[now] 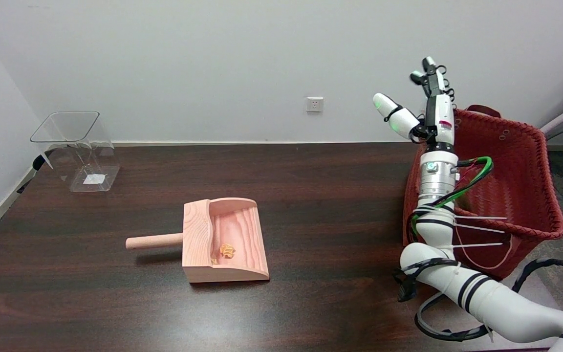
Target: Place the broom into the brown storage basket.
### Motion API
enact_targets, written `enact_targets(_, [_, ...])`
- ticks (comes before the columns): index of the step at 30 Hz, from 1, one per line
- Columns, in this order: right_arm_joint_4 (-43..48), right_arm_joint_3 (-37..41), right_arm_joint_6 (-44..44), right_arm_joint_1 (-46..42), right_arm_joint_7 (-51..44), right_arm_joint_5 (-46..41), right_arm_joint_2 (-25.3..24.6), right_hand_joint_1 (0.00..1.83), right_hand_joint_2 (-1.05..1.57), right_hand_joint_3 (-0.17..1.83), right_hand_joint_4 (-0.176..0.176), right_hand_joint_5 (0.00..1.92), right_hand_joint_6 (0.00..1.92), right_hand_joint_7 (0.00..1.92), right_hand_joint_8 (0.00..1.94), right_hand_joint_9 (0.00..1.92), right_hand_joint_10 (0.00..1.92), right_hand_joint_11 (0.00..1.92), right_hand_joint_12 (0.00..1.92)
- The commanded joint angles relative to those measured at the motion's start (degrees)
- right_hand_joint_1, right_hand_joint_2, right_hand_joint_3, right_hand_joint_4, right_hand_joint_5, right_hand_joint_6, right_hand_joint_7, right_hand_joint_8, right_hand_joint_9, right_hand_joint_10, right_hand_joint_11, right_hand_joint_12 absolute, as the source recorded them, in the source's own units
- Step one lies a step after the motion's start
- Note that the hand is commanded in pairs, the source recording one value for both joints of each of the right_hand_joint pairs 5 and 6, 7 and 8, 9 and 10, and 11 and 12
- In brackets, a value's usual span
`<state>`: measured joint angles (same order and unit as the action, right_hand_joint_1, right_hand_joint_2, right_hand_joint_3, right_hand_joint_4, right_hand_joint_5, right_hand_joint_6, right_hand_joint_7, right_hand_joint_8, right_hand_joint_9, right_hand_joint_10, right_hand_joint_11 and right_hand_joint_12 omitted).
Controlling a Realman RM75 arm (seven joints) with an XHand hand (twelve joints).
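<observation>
Beside the basket, right hand empty, fingers spread; wooden dustpan well apart.

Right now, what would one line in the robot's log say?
right hand: raised by basket, open, holding nothing | broom: not visible | dustpan: on table, scrap inside | clear bin: far left

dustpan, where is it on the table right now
In the head view the wooden dustpan lies near the table's middle, slightly left, handle pointing left. The clear bin is far behind it to the left, the basket off to the right.
</observation>
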<state>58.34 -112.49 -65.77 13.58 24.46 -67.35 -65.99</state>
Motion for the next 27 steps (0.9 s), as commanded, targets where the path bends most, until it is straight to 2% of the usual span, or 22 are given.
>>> enact_targets(1, [13.16, 6.41, 7.79, -5.94, -12.62, -2.3, 0.04, 0.69, 0.85, 0.29, 0.0, 0.02, 0.02, 0.22, 0.22, 0.02, 0.02, 0.02, 0.02])
enact_targets(2, [14.86, 6.98, 8.45, -6.6, -14.11, -2.57, 0.12, 0.66, 0.84, 0.47, 0.0, 0.0, 0.0, 0.18, 0.18, 0.0, 0.0, 0.0, 0.0])
enact_targets(4, [17.48, 7.48, 8.73, -7.71, -16.72, -3.19, 0.28, 0.62, 0.84, 0.66, 0.0, 0.0, 0.0, 0.12, 0.12, 0.0, 0.0, 0.0, 0.0])
enact_targets(6, [20.03, 7.75, 8.49, -8.82, -18.46, -3.79, 0.44, 0.55, 0.81, 0.96, 0.0, 0.0, 0.0, 0.07, 0.07, 0.0, 0.0, 0.0, 0.0])
enact_targets(8, [22.39, 8.36, 8.03, -10.12, -19.09, -3.79, 0.44, 0.51, 0.81, 1.12, 0.0, 0.0, 0.0, 0.04, 0.04, 0.0, 0.0, 0.0, 0.0])
enact_targets(14, [27.4, 9.58, 7.4, -13.1, -19.57, -3.87, 0.37, 0.47, 0.84, 1.15, 0.0, 0.0, 0.0, 0.0, 0.0, 0.0, 0.0, 0.0, 0.0])
enact_targets(27, [32.22, 8.86, -1.52, -15.51, -19.57, -3.79, 1.0, 0.43, 0.91, 1.15, 0.0, 0.0, 0.0, 0.0, 0.0, 0.0, 0.0, 0.0, 0.0])
